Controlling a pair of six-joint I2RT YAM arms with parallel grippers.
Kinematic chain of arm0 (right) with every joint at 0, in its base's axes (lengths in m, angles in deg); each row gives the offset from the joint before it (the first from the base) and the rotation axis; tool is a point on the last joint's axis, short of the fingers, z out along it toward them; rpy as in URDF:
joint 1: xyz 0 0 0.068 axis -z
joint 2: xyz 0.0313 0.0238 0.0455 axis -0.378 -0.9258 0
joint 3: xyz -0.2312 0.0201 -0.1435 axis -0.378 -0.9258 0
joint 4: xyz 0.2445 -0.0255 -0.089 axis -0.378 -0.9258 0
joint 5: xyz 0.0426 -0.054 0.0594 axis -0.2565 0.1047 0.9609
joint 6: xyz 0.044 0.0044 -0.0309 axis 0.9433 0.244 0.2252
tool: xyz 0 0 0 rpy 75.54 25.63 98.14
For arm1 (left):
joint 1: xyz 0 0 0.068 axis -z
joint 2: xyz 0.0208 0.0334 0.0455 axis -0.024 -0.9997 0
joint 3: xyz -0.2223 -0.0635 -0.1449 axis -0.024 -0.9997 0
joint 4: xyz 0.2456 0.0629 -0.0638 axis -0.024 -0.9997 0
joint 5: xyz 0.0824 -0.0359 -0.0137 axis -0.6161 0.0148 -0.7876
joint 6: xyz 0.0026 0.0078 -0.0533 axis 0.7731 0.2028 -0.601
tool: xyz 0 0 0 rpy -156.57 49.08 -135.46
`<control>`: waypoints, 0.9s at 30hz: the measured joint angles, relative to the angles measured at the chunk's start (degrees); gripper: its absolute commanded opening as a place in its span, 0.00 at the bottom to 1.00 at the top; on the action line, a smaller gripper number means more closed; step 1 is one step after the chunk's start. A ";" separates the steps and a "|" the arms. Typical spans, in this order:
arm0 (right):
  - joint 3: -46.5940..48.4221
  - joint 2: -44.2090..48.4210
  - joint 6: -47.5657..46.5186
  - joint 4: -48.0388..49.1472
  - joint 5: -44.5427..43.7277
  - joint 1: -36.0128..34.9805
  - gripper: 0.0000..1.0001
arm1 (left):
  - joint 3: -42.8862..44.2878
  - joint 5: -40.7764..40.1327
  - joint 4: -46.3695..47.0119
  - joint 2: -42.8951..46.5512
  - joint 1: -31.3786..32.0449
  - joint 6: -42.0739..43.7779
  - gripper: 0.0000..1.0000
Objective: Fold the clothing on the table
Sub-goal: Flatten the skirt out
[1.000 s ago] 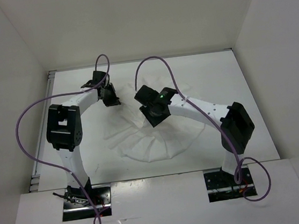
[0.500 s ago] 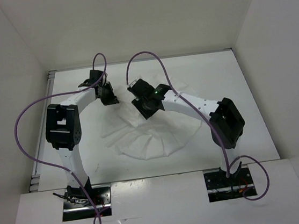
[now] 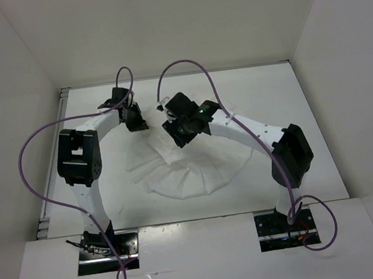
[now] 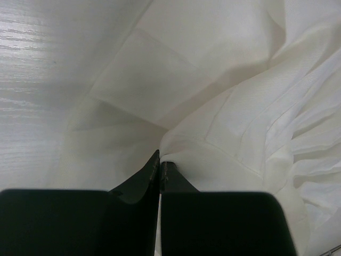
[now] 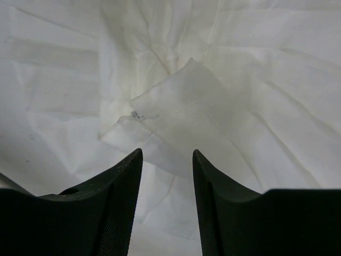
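Our left gripper [image 4: 160,161] is clamped on a raised ridge of the clothing [image 4: 224,122], jaws pressed together with fabric bunched at their tips. Our right gripper [image 5: 168,160] holds nothing: its jaws stand apart above a hemmed flap [image 5: 181,106] of the same garment, which lies just beyond the tips. The garment is spread across the middle of the table [image 3: 314,138], fanning in pleats toward the near edge, and both grippers sit at its far side, near each other. We judge the step in hand to be securing a 2nd hold before the 1st fold. The right gripper likely needs to drop onto the flap and close, then the left should open and let go. Bare table lies to the right and beyond, while the walls [image 3: 160,28] close in the sides and back.
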 measured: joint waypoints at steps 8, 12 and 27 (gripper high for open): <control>-0.24 1.70 -0.26 0.31 2.19 0.00 0.50 | 0.00 0.00 0.00 -0.22 0.00 0.00 0.00; -0.35 -3.19 -0.57 0.24 3.52 0.00 0.50 | 0.00 0.00 0.00 -0.31 0.00 0.00 0.00; -1.07 -12.02 -1.44 2.01 4.66 0.00 0.50 | 0.00 0.28 0.02 -0.31 -0.13 0.00 0.00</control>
